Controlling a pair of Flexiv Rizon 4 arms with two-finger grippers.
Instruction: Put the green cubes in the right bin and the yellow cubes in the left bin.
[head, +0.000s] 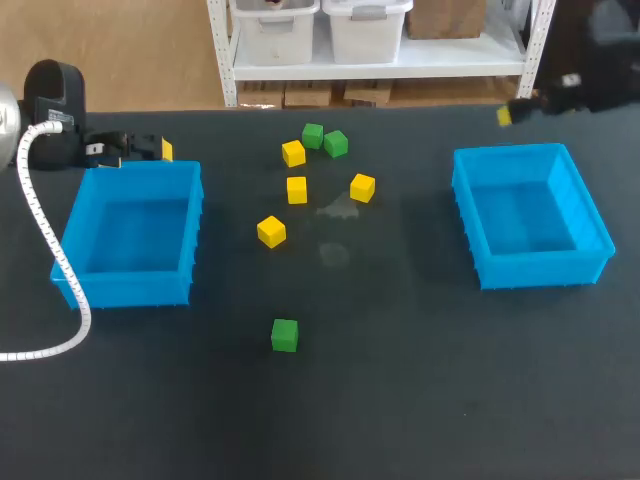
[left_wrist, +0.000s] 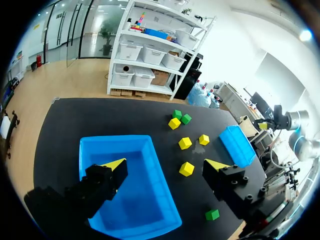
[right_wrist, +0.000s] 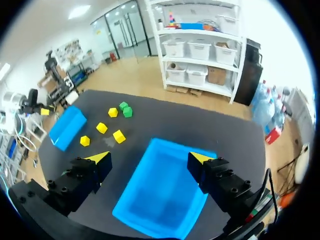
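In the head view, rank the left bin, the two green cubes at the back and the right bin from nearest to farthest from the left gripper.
1. left bin: just in front of the left gripper, at the table's left side.
2. pair of green cubes: back middle of the table.
3. right bin: across the table, on its right side.

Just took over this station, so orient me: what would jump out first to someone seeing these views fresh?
The blue left bin and right bin stand out on the dark table, both without cubes. Between them, toward the far side, four yellow cubes and two green cubes cluster; a lone green cube sits nearer the front.
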